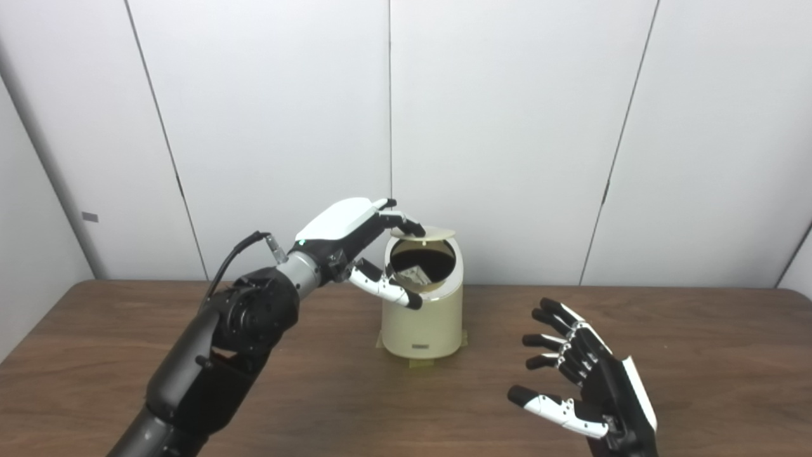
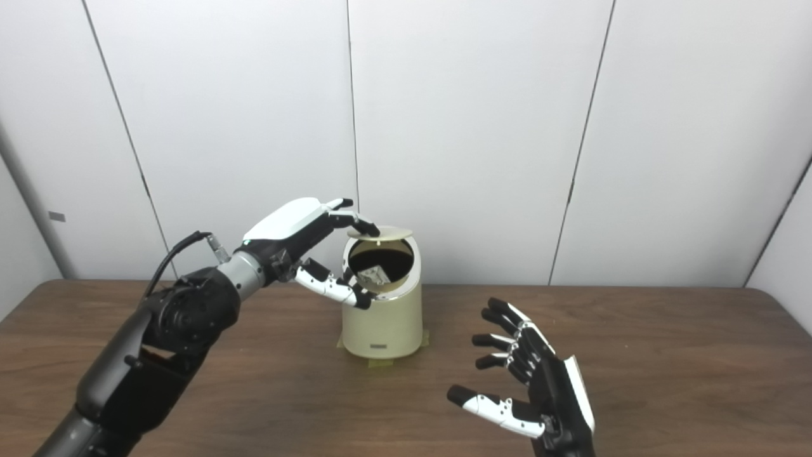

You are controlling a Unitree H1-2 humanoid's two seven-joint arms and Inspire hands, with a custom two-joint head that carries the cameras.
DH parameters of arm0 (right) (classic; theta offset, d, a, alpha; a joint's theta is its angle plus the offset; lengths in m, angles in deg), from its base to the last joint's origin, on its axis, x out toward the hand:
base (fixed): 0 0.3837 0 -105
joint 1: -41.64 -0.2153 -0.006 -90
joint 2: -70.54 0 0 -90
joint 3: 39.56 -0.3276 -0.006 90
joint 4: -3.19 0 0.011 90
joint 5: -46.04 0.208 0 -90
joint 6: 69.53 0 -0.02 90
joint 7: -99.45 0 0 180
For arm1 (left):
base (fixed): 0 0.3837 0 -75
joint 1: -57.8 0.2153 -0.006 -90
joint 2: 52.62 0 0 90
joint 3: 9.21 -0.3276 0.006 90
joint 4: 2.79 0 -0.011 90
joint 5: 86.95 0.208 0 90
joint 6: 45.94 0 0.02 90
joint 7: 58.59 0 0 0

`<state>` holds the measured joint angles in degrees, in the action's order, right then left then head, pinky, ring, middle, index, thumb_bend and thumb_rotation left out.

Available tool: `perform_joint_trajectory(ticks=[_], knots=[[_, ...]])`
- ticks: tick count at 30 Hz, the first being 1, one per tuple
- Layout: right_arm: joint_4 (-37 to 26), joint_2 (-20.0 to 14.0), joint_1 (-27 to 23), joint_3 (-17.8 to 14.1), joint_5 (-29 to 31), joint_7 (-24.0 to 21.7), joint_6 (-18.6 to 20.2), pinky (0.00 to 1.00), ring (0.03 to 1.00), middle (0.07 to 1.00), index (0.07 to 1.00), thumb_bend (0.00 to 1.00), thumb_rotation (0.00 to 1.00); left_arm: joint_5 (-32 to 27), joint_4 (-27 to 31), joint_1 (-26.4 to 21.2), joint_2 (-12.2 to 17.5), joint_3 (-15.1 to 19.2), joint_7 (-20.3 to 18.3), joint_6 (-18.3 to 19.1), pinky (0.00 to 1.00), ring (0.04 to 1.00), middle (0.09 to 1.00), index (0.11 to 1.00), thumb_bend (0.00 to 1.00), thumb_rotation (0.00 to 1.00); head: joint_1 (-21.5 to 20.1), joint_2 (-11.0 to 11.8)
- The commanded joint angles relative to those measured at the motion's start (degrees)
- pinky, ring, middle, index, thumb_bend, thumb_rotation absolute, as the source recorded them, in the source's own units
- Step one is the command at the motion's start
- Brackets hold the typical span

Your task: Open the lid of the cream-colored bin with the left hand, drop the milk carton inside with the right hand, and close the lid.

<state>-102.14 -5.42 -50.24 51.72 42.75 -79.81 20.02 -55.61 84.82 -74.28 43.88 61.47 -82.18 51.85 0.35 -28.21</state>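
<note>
Carton (image 1: 413, 274) inside bin (image 1: 424, 320), beneath left hand (image 1: 346, 235).

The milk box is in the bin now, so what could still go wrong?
The left hand only touches the raised lid at its edge, so the lid could slip and snap down on the fingers at the cream bin's rim. A hard push might tip the bin. The milk carton sits high inside and could possibly stop the lid closing.

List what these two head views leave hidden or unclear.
- Carton inside the bin: only a pale corner shows in shadow; print unreadable.
- Lid: seen edge-on; the left hand fingers cover its near edge, contact unclear.
- Right hand: wrist cut by the bottom edge.
</note>
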Motion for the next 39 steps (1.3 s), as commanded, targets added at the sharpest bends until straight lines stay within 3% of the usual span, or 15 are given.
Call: perform_joint_trajectory(ticks=[1, 10, 15, 18, 23, 31, 35, 39], knots=[[-2.48, 0.47, -1.58, 0.07, -0.17, 0.19, -1.64, 0.55, 0.688, 0.817, 0.820, 0.75, 0.18, -0.38, 1.71, -2.28, 0.28, 0.78, 0.04, -1.14, 1.00, 1.000, 0.815, 0.777, 1.00, 0.34, -0.06, -0.07], [-2.88, 0.98, -1.70, 0.10, -0.42, 0.34, -0.98, 0.55, 0.685, 0.811, 0.817, 0.77, 0.20, 0.65, -0.23, -0.38, -0.12, -0.19, 1.24, -3.58, 1.00, 1.000, 0.807, 0.781, 1.00, 0.39, -1.00, -0.63], [-3.04, 0.92, -1.64, -0.12, -0.30, 0.32, -1.11, 0.56, 0.694, 0.818, 0.821, 0.77, 0.20, 4.06, -2.32, 0.39, -0.11, -2.07, 3.40, -7.19, 1.00, 1.000, 0.801, 0.782, 1.00, 0.41, -1.23, -0.93], [-3.23, 0.88, -1.58, -0.14, -0.49, 0.34, -1.02, 0.56, 0.690, 0.817, 0.822, 0.76, 0.19, 7.76, -2.64, 0.78, 0.03, -3.57, 5.11, -9.15, 1.00, 1.000, 0.793, 0.782, 1.00, 0.41, -1.44, -1.13], [-3.75, 0.78, -1.58, -0.04, -0.28, 0.05, -0.40, 0.55, 0.688, 0.817, 0.823, 0.76, 0.20, 20.75, -1.00, 0.95, 1.62, -9.22, 7.15, -12.28, 1.00, 0.999, 0.826, 0.814, 1.00, 0.45, -1.49, -1.44], [-3.53, 0.74, -1.54, -0.33, 0.44, 0.12, -1.17, 0.54, 0.683, 0.812, 0.819, 0.75, 0.21, 33.84, 0.54, 2.06, 0.98, -14.70, -4.45, -6.84, 1.00, 1.000, 0.899, 0.868, 1.00, 0.46, -1.17, -1.79], [-3.58, 0.69, -1.54, -0.39, -0.46, 0.48, -1.01, 0.54, 0.685, 0.810, 0.815, 0.76, 0.25, 35.78, 1.32, 2.73, 0.79, -15.28, -10.44, -4.99, 1.00, 1.000, 0.899, 0.860, 1.00, 0.44, -1.17, -1.79], [-3.02, 0.59, -1.51, -0.52, -0.39, 0.45, -1.59, 0.55, 0.687, 0.810, 0.816, 0.74, 0.25, 35.24, 2.79, 3.79, 0.84, -14.77, -12.07, -4.91, 1.00, 1.000, 0.877, 0.841, 1.00, 0.46, -1.17, -1.79]])
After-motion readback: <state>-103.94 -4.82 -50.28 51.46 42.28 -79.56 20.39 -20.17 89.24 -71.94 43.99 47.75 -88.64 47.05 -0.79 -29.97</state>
